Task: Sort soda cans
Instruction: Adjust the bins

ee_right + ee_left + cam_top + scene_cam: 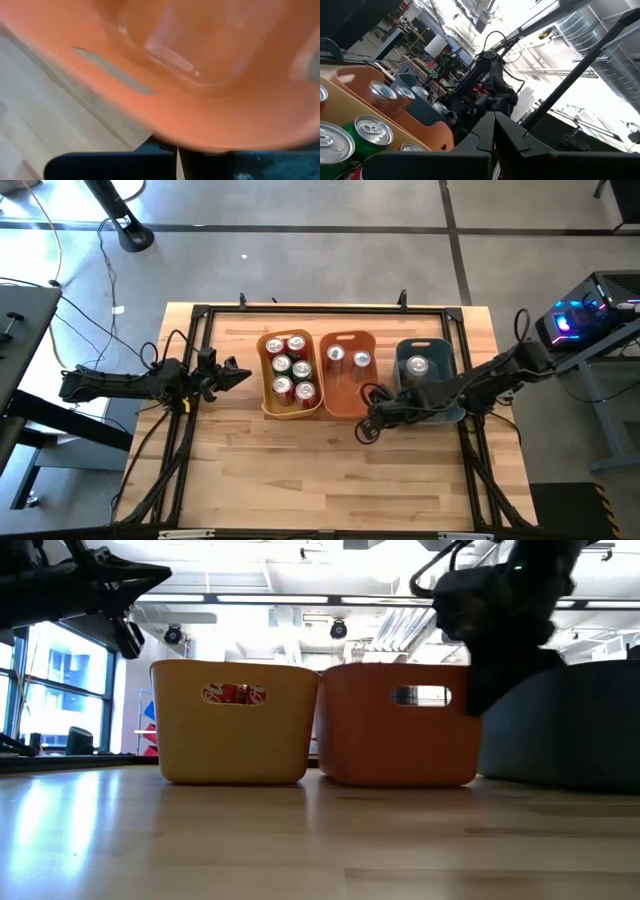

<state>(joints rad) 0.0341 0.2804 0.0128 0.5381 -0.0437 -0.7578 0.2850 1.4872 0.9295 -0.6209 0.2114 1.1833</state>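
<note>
Three bins stand side by side at mid-table. The yellow bin holds several red and green soda cans. Two cans stand in the orange bin, and two cans in the teal bin. My right gripper is shut with nothing in it. It points steeply down just in front of the orange bin's near right corner, above the table. My left gripper hangs shut and bare to the left of the yellow bin, raised over the table. My right gripper's shut fingertips are close against the orange bin's outer wall at its near right corner. The blurred rim covers them in the right wrist view, so I cannot tell whether they touch it.
A black frame runs round the tabletop. Bare wood lies between the bins and the table's near edge. In the low view the yellow bin, orange bin and teal bin stand in a row, with my right gripper in front of them.
</note>
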